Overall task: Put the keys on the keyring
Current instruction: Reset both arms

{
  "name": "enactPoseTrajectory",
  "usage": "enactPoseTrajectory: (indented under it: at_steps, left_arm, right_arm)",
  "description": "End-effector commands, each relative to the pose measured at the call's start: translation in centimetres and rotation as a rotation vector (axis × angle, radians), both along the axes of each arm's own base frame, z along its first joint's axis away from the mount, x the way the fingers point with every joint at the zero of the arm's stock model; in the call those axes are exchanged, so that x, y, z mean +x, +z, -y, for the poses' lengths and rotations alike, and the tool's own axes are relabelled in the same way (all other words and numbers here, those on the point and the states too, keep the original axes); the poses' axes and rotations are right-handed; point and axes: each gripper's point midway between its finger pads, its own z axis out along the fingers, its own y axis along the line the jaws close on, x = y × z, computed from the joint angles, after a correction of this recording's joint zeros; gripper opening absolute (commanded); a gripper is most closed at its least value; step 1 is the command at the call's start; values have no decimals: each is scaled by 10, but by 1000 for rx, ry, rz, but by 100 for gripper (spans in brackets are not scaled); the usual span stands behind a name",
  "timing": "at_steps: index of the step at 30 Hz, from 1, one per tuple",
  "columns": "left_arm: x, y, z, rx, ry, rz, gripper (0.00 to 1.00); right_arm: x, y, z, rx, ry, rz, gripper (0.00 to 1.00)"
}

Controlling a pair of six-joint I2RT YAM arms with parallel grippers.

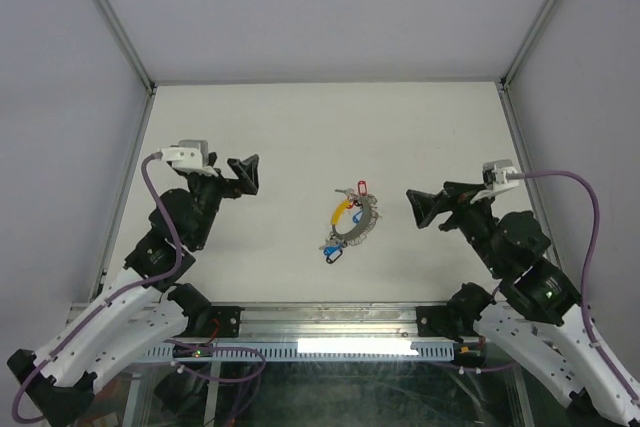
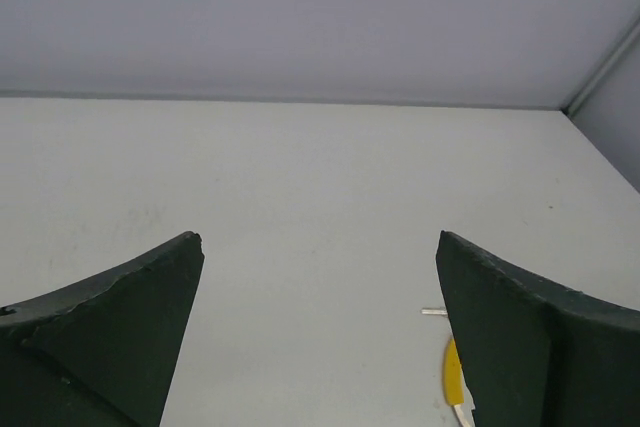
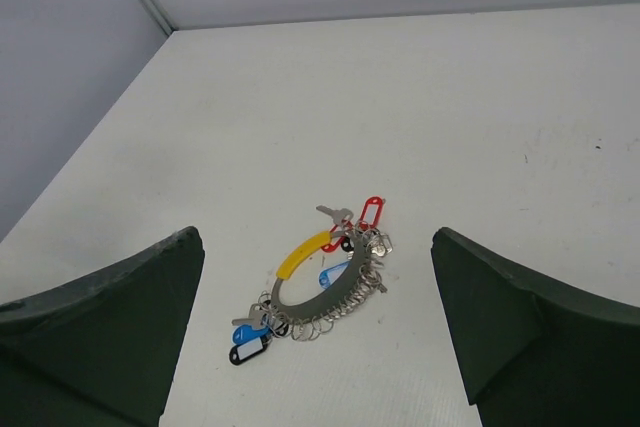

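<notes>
Left end effector [image 1: 249, 175] apart | right end effector [image 1: 414, 209] apart | keys [image 3: 371, 213] bunched at keyring [image 3: 284, 292], attachment unclear

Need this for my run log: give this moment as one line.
left gripper: open, empty | right gripper: open, empty | keys: bunched at keyring, untouched

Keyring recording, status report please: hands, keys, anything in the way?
Both open and empty: left hand, right hand. Between them the keyring lies flat on the table, keys bunched along it. Nothing in the way.
</notes>
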Motion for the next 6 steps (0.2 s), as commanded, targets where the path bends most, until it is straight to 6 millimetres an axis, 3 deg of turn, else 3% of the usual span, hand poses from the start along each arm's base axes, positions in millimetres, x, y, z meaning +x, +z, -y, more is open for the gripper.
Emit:
enactPoseTrajectory:
  at_steps: [1, 6]
  left_arm:
    - [-7, -41, -29, 59, 123, -75, 99]
    - [-5, -43, -36, 75, 164, -87, 99]
  right_arm:
    - [4, -2, 6, 20, -40, 38, 99]
    - [8, -8, 1, 2, -28, 32, 99]
